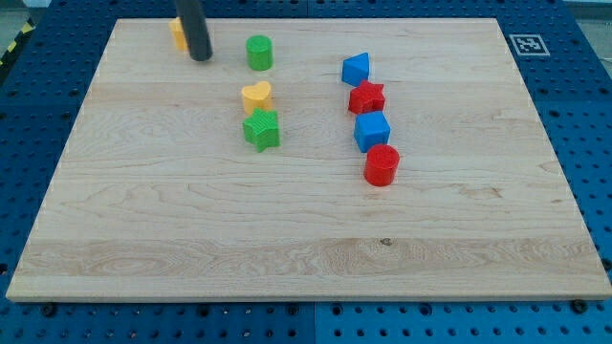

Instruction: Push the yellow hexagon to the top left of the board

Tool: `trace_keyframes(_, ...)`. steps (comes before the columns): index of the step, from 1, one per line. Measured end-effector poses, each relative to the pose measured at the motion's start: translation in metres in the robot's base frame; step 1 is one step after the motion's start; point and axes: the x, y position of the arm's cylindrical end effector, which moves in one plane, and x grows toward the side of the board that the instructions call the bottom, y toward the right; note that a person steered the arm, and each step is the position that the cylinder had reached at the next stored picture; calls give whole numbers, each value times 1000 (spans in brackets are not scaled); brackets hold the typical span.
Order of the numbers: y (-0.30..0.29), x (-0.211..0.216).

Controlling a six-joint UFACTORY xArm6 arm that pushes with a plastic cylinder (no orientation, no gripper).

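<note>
The yellow hexagon (178,34) lies near the board's top left corner, mostly hidden behind my rod. My tip (200,57) rests on the board just right of and below the hexagon, touching or nearly touching it. A green cylinder (259,53) stands to the tip's right.
A yellow heart (256,96) sits above a green star (261,130) near the middle. On the right, a column holds a blue block (356,68), a red star (366,97), a blue cube (372,131) and a red cylinder (381,164). The wooden board (287,239) lies on a blue pegboard table.
</note>
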Motion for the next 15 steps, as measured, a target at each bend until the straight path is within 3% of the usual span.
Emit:
trace_keyframes(3, 7, -3)
trace_keyframes(8, -23, -60)
trace_keyframes(15, -47, -54)
